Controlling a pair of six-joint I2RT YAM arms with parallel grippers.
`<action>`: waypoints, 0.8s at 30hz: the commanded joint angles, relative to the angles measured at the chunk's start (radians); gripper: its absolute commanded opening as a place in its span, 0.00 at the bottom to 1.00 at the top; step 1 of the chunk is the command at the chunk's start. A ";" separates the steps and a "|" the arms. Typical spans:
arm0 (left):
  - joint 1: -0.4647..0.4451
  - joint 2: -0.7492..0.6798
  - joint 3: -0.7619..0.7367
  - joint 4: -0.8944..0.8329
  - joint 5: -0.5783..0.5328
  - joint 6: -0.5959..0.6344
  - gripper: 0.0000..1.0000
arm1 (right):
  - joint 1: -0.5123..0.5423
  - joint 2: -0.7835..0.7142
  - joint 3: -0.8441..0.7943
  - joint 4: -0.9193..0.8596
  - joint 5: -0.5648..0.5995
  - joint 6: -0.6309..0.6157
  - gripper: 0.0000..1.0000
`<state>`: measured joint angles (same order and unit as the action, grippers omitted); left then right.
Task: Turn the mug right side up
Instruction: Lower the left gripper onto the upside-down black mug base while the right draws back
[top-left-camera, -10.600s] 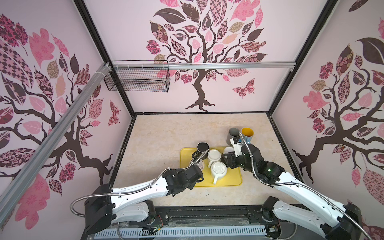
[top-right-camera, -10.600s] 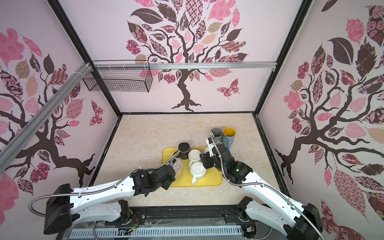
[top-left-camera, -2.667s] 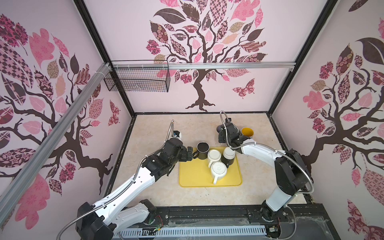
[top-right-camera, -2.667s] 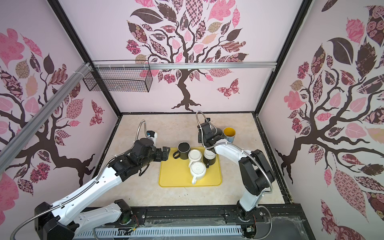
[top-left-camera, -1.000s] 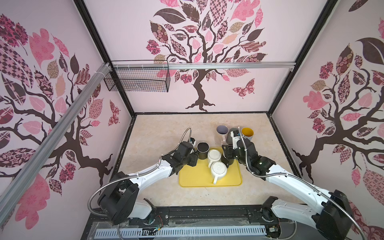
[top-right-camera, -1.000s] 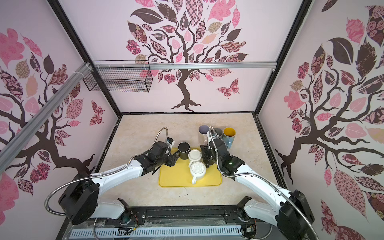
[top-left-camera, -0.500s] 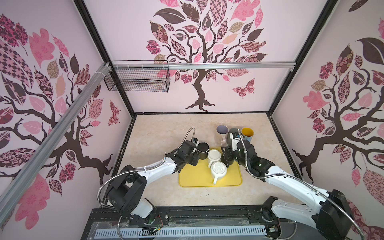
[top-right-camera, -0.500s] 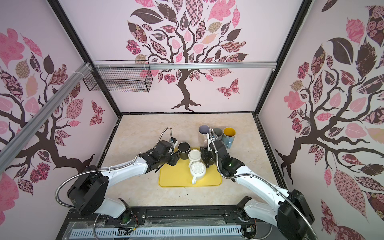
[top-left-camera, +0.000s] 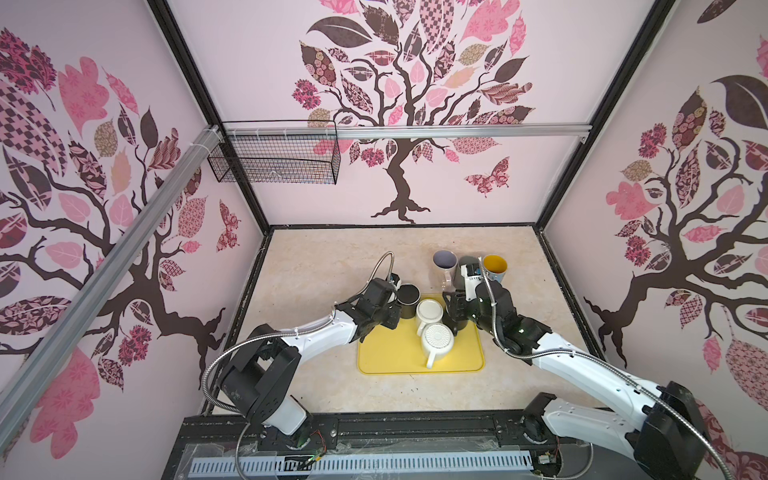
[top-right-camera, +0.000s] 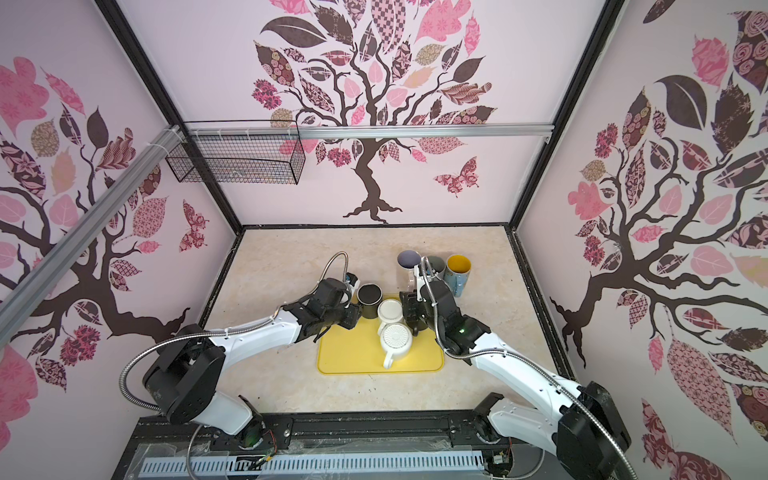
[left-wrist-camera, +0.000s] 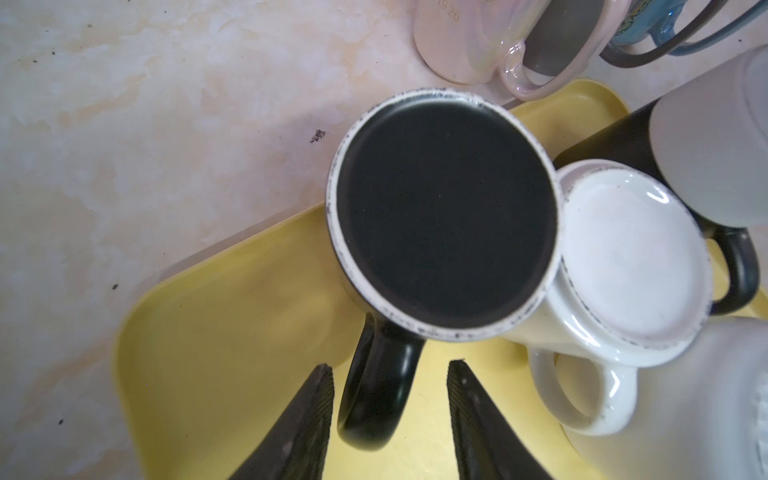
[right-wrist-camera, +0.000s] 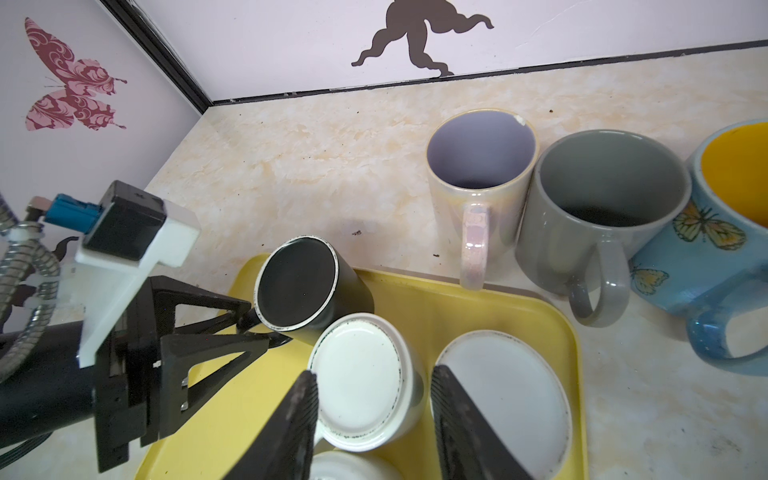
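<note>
While black mug (left-wrist-camera: 442, 216) sits inverted, left hand (left-wrist-camera: 390, 368) straddles its handle (left-wrist-camera: 374, 399).

- The black mug (top-left-camera: 408, 294) was partly hidden by the left end effector (top-left-camera: 394, 319) in a top view.
- The blue mug (right-wrist-camera: 723, 266) was cropped in the right wrist view.

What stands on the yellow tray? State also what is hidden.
Four upside-down mugs on the yellow tray: a black mug, a plain white mug, a ribbed white mug and a pale-bottomed dark mug. Their insides are hidden.
</note>
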<state>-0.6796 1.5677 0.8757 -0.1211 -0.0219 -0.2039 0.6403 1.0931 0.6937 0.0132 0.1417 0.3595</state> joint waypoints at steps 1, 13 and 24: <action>-0.003 0.030 0.070 0.006 -0.018 0.020 0.47 | 0.005 -0.018 -0.005 0.020 0.015 -0.014 0.48; -0.006 0.036 0.080 -0.012 -0.024 0.031 0.19 | 0.005 -0.018 -0.007 0.024 0.018 -0.014 0.48; -0.077 -0.033 0.063 -0.117 -0.184 0.038 0.14 | 0.005 -0.016 -0.009 0.026 0.003 -0.006 0.49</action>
<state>-0.7353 1.5845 0.9150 -0.2180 -0.1238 -0.1699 0.6403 1.0931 0.6933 0.0189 0.1448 0.3595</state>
